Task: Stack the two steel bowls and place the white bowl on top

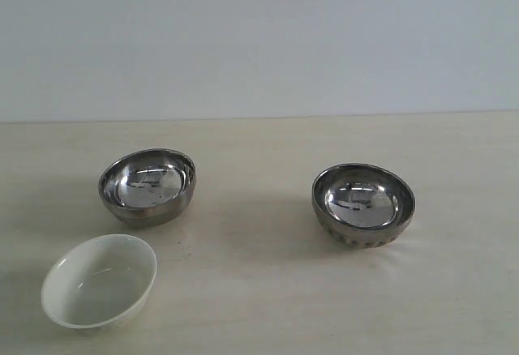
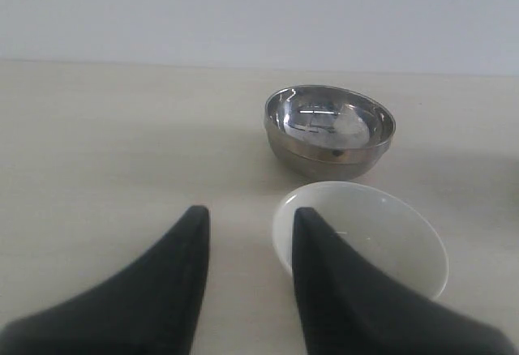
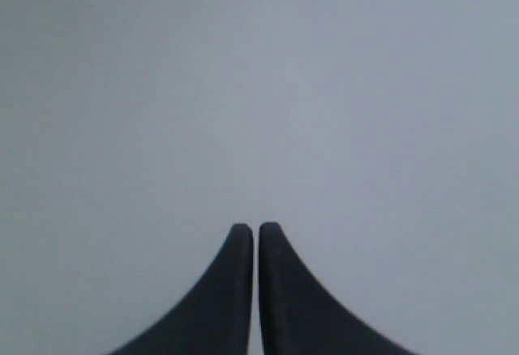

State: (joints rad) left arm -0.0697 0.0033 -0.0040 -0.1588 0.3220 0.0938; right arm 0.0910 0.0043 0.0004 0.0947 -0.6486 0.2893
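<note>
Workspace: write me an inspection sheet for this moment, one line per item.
Surface: pale matte table, no spills seen.
Job's things: smooth steel bowl and ribbed steel bowl stand upright and well apart, unstacked. The white bowl sits upright near the smooth one, with nothing in it.
Clutter: nothing seen.
Grippers: left gripper open, empty, raised above the table, short of the white bowl. Right gripper shut, empty, facing only a plain backdrop.
Cables: nothing seen.
Surroundings: plain pale wall behind the table.
</note>
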